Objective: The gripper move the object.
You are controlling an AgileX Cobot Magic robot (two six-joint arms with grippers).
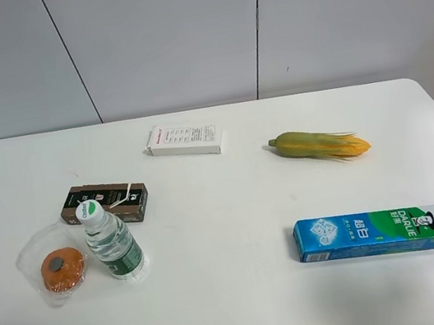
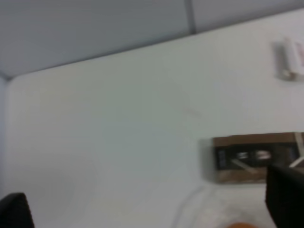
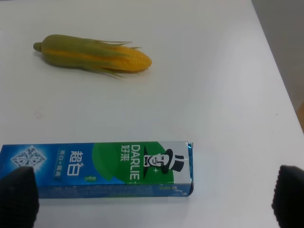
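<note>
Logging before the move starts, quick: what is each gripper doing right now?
Left gripper: open, holding nothing.
Right gripper: open, holding nothing, short of the toothpaste box.

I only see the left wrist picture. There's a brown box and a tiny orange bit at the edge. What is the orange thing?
Observer: The object, a round orange puck in a clear bag, on the table.
Operator: What's next to it?
Observer: A water bottle stands just right of it, in the high view.
Operator: Is there food anywhere?
Observer: Yes, a corn cob lies across the table on the right.
Operator: Anything near the other gripper?
Observer: A Darlie toothpaste box lies just ahead of the right gripper, whose fingers are spread wide.
</note>
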